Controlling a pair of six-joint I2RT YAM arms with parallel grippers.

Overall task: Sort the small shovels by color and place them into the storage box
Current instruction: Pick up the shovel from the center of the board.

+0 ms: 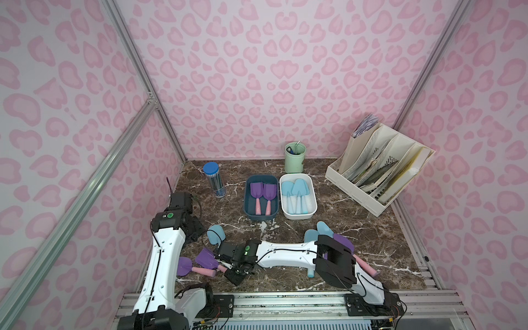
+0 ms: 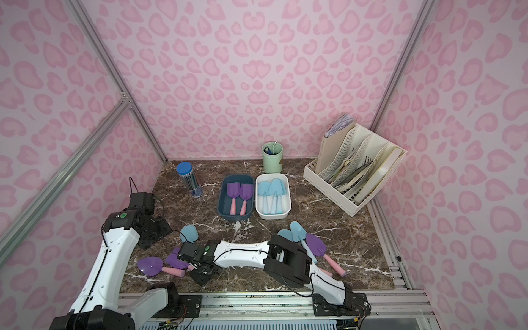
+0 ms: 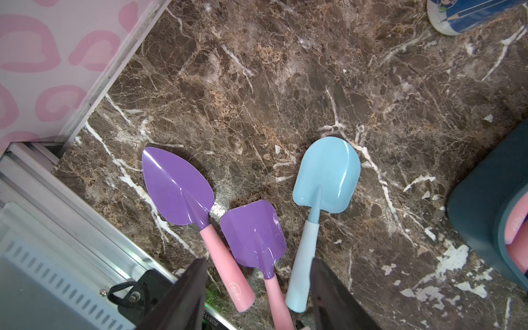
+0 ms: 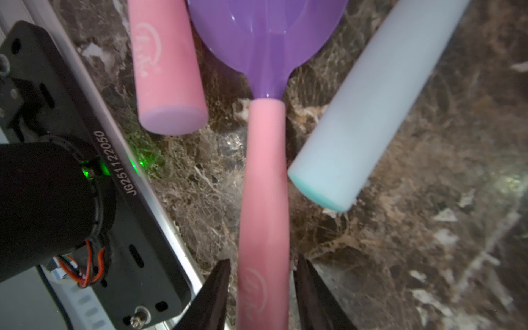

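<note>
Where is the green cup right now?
In a top view the green cup stands at the back of the table near the wall, just behind the white box of blue shovels, with the file rack to its right.

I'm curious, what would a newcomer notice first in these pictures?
The pink leopard-print walls dominate. In the middle, a dark blue box holds two purple shovels beside a white box of light blue ones. Near the front, the right gripper straddles the pink handle of a purple shovel.
</note>
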